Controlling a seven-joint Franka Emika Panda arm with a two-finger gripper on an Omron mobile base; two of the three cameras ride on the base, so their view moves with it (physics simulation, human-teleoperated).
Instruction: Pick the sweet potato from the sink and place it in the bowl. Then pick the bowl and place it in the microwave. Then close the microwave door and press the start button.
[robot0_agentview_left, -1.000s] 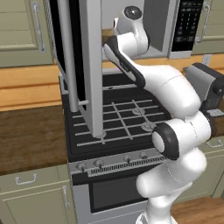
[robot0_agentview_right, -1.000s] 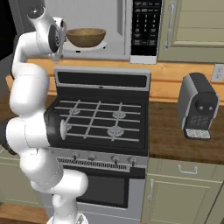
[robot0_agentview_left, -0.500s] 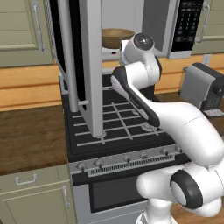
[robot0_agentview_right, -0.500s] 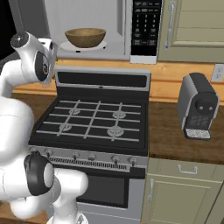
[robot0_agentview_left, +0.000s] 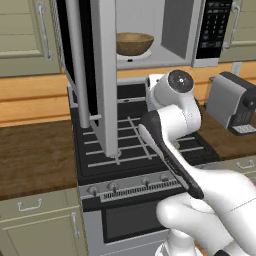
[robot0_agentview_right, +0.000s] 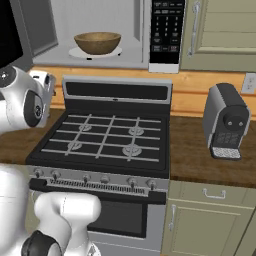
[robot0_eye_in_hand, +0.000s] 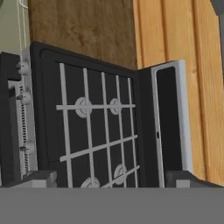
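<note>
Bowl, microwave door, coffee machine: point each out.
bowl (robot0_agentview_right: 97, 43), right base view, middle of its outer wall.
microwave door (robot0_agentview_left: 106, 75), left base view, silver edge of the open door.
coffee machine (robot0_agentview_right: 226, 120), right base view, dark front face.

The bowl sits inside the microwave, which hangs above the stove. The microwave door stands swung open to the left, out over the burners. A coffee machine stands on the worktop right of the stove, cabinets below.
</note>
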